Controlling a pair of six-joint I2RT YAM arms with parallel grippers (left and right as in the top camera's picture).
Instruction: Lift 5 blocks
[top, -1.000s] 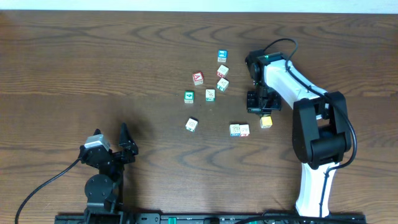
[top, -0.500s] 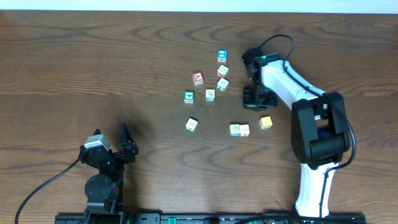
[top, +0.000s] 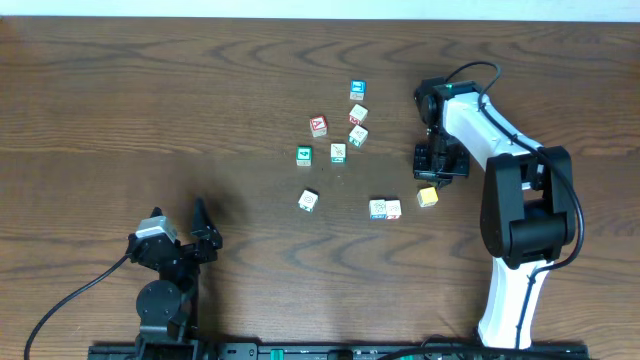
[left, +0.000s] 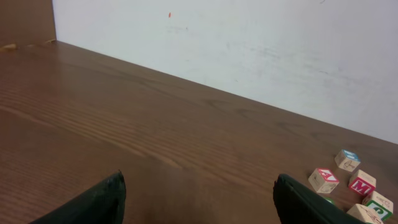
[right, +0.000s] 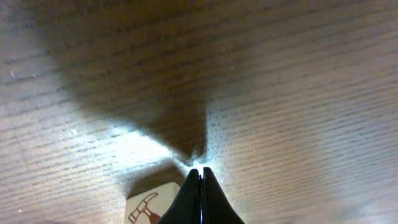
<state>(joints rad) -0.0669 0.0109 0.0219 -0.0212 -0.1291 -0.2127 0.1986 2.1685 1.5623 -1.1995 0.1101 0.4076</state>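
Shifted rightward since the earlier frame, the right gripper (top: 437, 172) hangs with fingers clenched on nothing. Left gripper (top: 203, 232) sits well to the left, fingers spread, empty. All blocks lie loose on the table (top: 120, 100): cream blocks (top: 308, 200) scattered among a green cube (top: 304, 155), red cube (top: 318, 125) and blue cube (top: 357, 90), and the yellow block (top: 427, 196) just beside the right gripper.

Dark wood-grain table (top: 150, 100), plain white wall (left: 249, 50) behind
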